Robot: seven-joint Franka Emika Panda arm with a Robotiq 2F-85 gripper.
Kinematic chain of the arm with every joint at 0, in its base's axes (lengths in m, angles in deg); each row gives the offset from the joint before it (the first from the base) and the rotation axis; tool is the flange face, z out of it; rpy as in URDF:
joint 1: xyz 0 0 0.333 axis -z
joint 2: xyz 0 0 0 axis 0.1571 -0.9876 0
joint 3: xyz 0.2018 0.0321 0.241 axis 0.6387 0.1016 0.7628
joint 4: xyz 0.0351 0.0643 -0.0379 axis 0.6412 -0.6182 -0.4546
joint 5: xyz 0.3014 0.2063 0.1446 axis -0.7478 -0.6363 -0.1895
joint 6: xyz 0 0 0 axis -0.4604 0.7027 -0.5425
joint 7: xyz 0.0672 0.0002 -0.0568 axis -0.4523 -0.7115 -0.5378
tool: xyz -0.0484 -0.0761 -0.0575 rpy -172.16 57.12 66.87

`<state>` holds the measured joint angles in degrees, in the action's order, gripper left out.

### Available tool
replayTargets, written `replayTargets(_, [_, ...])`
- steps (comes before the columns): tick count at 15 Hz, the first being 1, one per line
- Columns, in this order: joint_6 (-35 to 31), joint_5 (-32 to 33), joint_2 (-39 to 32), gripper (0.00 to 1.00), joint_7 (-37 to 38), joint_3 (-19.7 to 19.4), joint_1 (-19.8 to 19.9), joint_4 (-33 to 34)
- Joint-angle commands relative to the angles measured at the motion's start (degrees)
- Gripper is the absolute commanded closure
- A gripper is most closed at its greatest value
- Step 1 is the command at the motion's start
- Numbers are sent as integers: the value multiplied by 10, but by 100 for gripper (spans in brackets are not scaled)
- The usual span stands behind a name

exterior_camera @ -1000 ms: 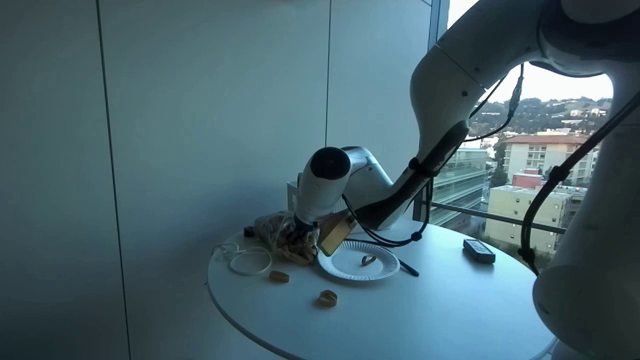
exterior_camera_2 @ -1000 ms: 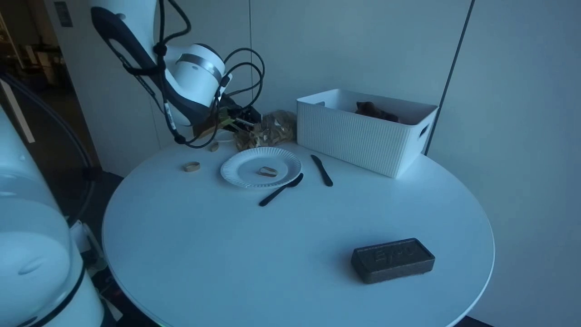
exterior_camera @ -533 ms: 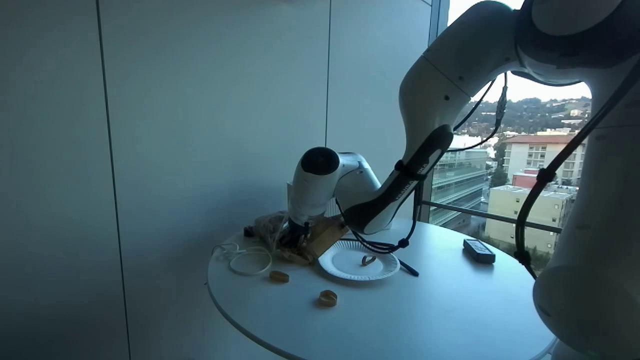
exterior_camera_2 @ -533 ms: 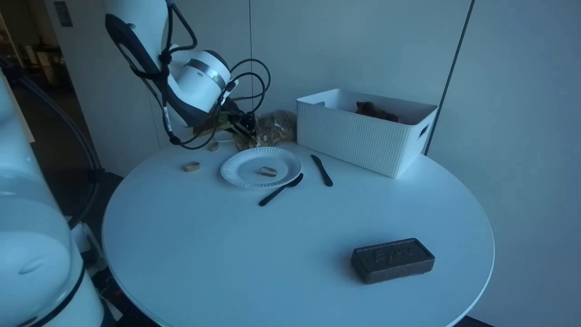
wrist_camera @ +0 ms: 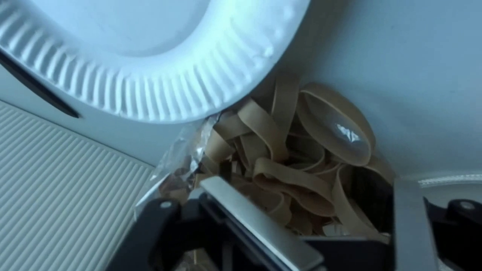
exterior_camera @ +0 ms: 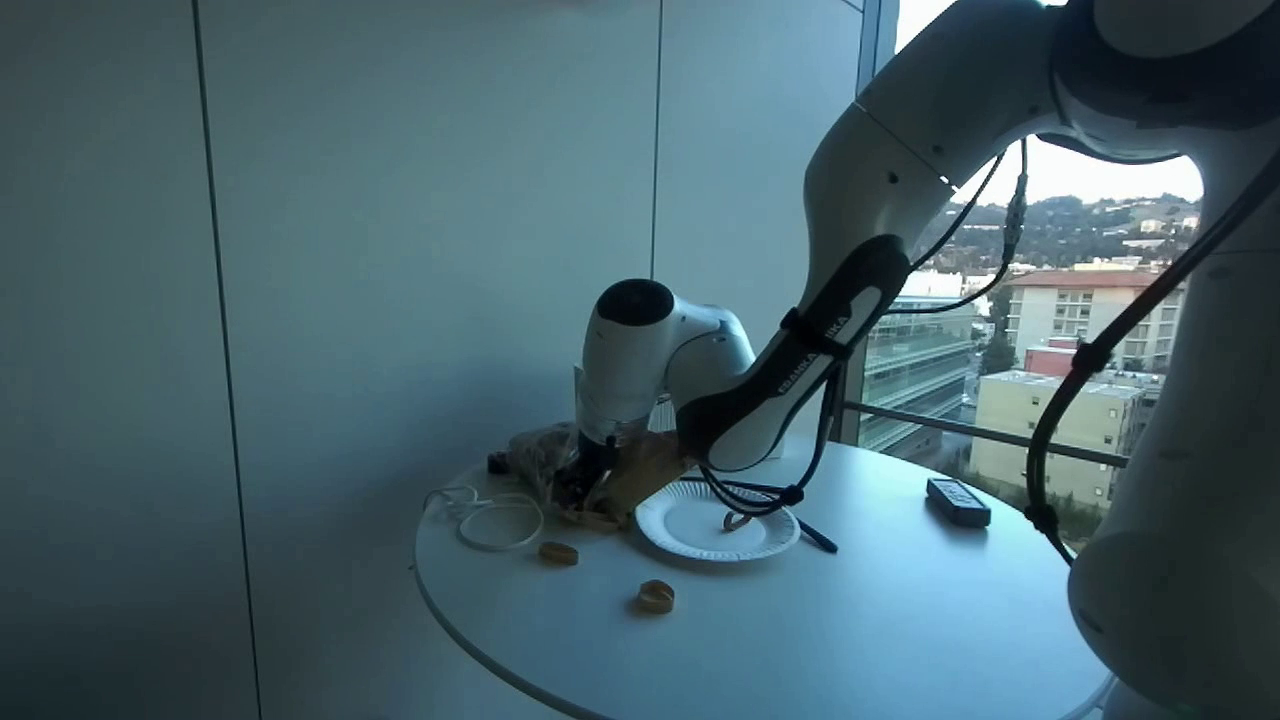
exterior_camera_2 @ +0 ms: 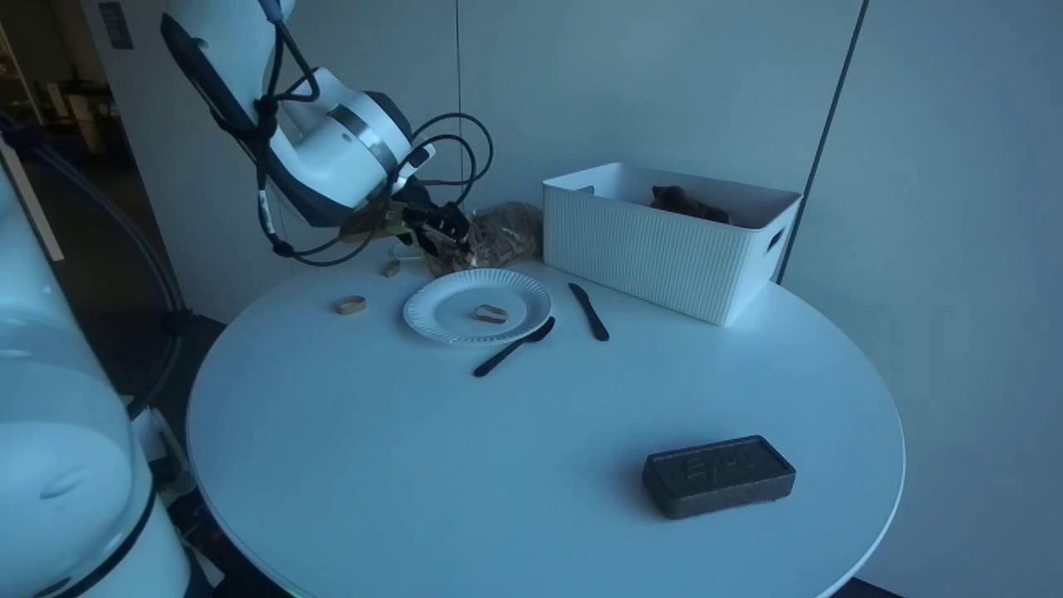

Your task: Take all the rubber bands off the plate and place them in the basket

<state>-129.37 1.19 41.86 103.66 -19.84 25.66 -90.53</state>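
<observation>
A white paper plate [exterior_camera_2: 444, 306] holds a single rubber band [exterior_camera_2: 496, 315]. Beside it lies an open clear bag [exterior_camera_2: 511, 232], brownish from the heap of tan rubber bands [wrist_camera: 290, 180] in it, some bulging out at its mouth. Which container is the basket, this bag or the white ribbed bin, I cannot tell. In the wrist view my gripper [wrist_camera: 327, 222] hangs right over the heap, open, its fingers [wrist_camera: 412, 226] wide apart with loops in the gap below them. None looks clamped. Two more loose bands, the nearer one [exterior_camera: 655, 597] and the farther one [exterior_camera: 558, 553], rest on the table.
The white ribbed bin [exterior_camera_2: 644, 249], with something brown inside, stands by the wall. Near the plate lie a black knife [exterior_camera_2: 590, 312] and another black utensil [exterior_camera_2: 511, 349]. A dark block [exterior_camera_2: 718, 477] sits apart. A white ring [exterior_camera: 490, 548] lies by the bag.
My gripper has shifted toward the bag, a little to the left in an exterior view, and its fingers now stand spread. The band on the plate and the loose bands have not moved.
</observation>
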Motion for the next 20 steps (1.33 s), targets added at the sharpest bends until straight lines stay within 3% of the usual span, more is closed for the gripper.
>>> replayTargets(1, [3,-69,63,40,-54,2,-9,-43])
replayTargets(3, [2,-104,86,43,-81,-1,-16,-62])
replayTargets(4, [1,-132,95,13,-104,-4,-22,-73])
replayTargets(8, [7,-200,141,0,-157,-11,-41,-113])
replayTargets(11, [28,-235,179,0,-174,-17,-51,-137])
replayTargets(13, [82,-276,204,0,-162,-24,-53,-144])
replayTargets(14, [112,-281,214,0,-148,-58,-81,-144])
replayTargets(18, [196,-331,247,0,-132,-104,-82,-133])
replayTargets(19, [164,-295,220,0,-133,-92,-78,-132])
replayTargets(20, [179,-307,229,0,-133,-101,-77,-132])
